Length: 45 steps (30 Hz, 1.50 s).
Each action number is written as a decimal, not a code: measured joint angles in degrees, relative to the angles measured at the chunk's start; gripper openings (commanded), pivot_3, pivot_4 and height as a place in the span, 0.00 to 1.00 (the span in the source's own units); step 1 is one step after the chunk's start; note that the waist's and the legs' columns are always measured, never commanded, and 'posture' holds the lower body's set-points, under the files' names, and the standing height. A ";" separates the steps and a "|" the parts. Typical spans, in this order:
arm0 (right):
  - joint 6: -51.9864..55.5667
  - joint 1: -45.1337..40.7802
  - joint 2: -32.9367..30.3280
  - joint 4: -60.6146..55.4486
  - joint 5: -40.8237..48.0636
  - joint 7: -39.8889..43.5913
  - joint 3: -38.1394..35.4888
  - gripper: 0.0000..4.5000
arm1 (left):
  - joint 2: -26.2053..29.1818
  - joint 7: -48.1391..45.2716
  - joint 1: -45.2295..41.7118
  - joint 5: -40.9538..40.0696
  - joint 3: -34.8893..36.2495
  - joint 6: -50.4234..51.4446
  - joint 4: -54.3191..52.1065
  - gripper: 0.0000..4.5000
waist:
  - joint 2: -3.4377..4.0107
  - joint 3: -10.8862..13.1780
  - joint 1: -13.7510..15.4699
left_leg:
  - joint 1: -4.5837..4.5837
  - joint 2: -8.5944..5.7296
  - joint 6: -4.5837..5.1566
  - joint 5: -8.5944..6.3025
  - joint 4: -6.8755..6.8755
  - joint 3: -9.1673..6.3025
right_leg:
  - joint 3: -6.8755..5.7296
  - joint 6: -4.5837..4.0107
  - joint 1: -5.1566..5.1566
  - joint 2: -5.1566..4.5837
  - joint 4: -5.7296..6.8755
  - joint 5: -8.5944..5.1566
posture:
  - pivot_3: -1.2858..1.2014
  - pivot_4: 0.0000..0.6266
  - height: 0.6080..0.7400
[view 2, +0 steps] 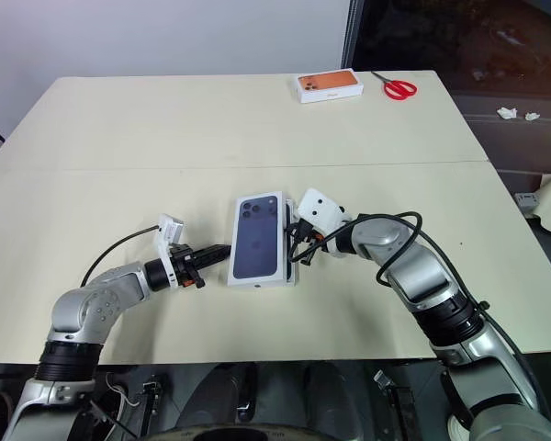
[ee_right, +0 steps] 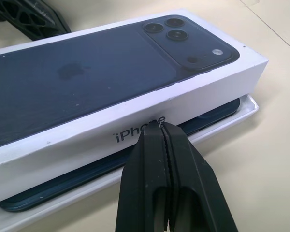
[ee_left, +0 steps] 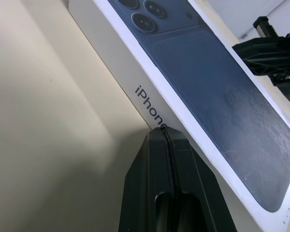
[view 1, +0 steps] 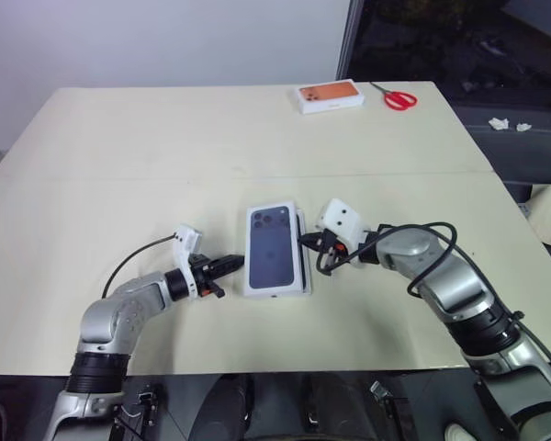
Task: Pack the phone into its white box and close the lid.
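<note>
Black plastic fingers of the right gripper (ee_right: pixel 166 126) are pressed shut on nothing, their joined tips touching the long side wall of the lid (ee_right: pixel 111 92) — a shallow white cardboard cover, matte, with a glossy dark-blue phone picture printed on top; the left gripper (ee_left: pixel 163 129), likewise shut and empty, has its tips against the opposite long wall beside the printed lettering; so the lid lies straight ahead of both pairs of fingers, squeezed between them, with its long axis running away from the robot across the pale cream table (view 1: pixel 165 138). Neither arm is clearly nearer — each meets its own side. In the right wrist view the lid sits crooked and not fully down; beneath its raised edge shows the phone (ee_right: pixel 217 115), a slim dark navy slab with a smooth sheen, lying in the white box (ee_right: pixel 241 113), a thin-walled cardboard base whose rim juts out past the lid on that side. My judgement: the coming move turns on squaring the lid over the base, then pressing it down. Well apart at the far edge lie an orange-topped white box (view 1: pixel 331 96) and red-handled scissors (view 1: pixel 398 97).
</note>
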 measured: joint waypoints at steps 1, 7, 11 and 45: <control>0.00 0.03 -0.02 0.00 -0.30 0.27 -0.08 0.01 | -0.07 0.05 -0.10 0.00 0.02 0.17 -0.01 0.00 | 0.00 0.00 -0.02 | 0.00 0.00 0.00 0.00 0.00 0.00 | 0.00 0.00 0.00 0.00 0.00 0.00 | 0.52 0.24 1.00; -1.71 0.43 -2.89 -0.24 -2.65 2.89 -0.22 0.01 | -0.91 0.48 -1.12 -1.17 0.29 1.90 -1.22 0.00 | 0.00 0.00 0.10 | 0.00 -0.05 0.00 0.00 0.02 0.00 | 0.00 0.00 0.01 -0.03 0.00 0.00 | 0.52 0.24 1.00; -1.99 0.81 -4.28 -0.35 -3.12 5.07 -0.29 0.01 | -0.99 0.69 -1.80 -1.76 0.28 2.53 -3.06 0.00 | 0.00 0.00 -0.04 | 0.00 -0.05 0.00 0.00 0.01 0.00 | 0.00 0.00 0.01 -0.03 0.00 0.00 | 0.52 0.24 1.00; -6.37 2.40 4.22 1.81 -6.20 5.70 -0.16 0.01 | 1.05 1.13 -10.04 8.58 -8.63 -3.68 1.13 0.00 | 0.01 -0.09 -0.34 | 0.33 -0.15 -0.03 0.02 0.02 0.00 | 0.04 0.02 0.33 -0.02 0.08 0.01 | 0.52 0.24 1.00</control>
